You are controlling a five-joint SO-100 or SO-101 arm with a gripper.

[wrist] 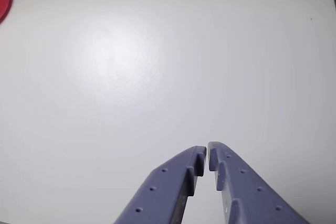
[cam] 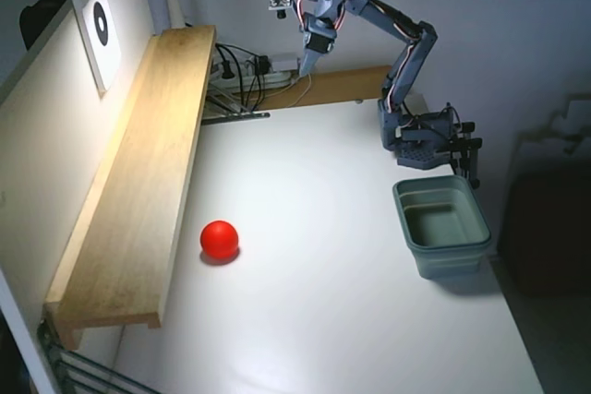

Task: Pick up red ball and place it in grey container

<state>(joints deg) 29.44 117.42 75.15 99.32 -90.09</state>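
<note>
Fixed view: the ball [cam: 220,239] lies left of centre on the table [cam: 314,320], the tub [cam: 441,224] at right. The gripper [cam: 305,68], raised at top, is pressed together, empty.

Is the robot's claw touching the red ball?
Apart. In the fixed view, the gripper hangs high near the back while the red ball sits alone on the table.

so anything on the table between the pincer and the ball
Nothing: in the fixed view only bare white table lies between the raised pincer and the ball.
</note>
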